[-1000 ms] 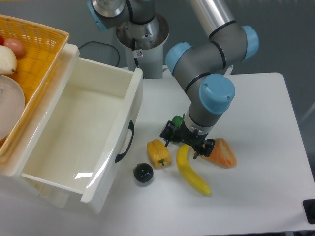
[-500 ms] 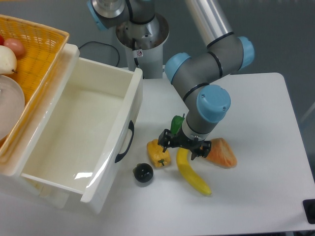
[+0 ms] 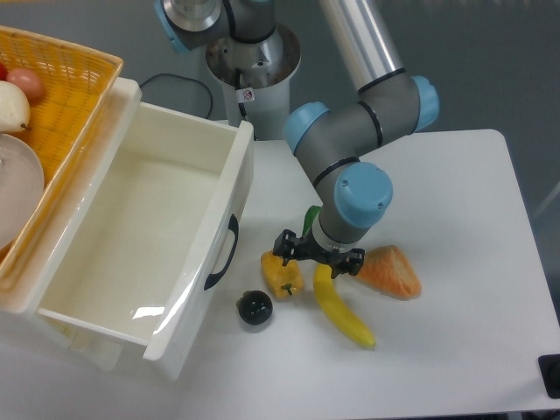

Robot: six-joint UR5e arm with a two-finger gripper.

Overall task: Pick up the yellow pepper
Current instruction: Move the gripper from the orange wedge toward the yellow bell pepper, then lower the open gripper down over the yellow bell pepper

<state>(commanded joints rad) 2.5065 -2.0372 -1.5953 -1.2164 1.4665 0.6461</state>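
Your gripper (image 3: 318, 255) hung low with its fingers spread apart, holding nothing, just right of the yellow pepper (image 3: 282, 274) and over the banana (image 3: 340, 305).

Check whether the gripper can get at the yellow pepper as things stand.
Probably yes. The gripper, jaws open, hovers just right of the yellow pepper, whose top is uncovered; the banana lies close beside it and could crowd one jaw.

A small, blocky yellow-orange toy pepper (image 3: 282, 274) lies on its side on the white tabletop, its lobed body whole, just beside a white drawer's front.
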